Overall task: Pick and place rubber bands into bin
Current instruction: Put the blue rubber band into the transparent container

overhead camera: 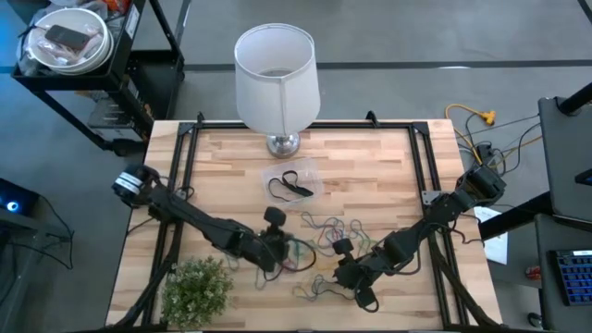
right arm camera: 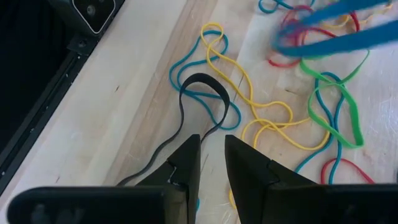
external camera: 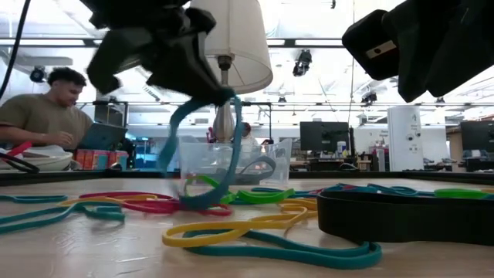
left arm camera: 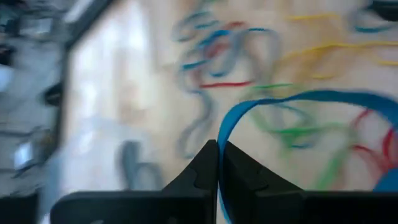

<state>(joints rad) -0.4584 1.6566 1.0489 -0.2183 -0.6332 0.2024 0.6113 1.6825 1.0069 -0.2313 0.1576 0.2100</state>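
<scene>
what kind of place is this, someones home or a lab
Most likely an open-plan lab or office workspace, not a home: monitors on desks behind the table, a person working at a laptop, and strip-lit ceilings overhead.

A person [external camera: 46,108] is sitting behind the wooden table [overhead camera: 370,157] at a laptop [external camera: 104,136]; ceiling lights are glowing over monitors [external camera: 324,136] beyond.

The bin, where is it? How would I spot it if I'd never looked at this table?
Find the big white lamp at the table's far edge. Just in front of its silver base sits the bin, a small see-through plastic tub. Unlike the loose, colourful rubber bands strewn nearer the arms, it holds just a black one.
</scene>
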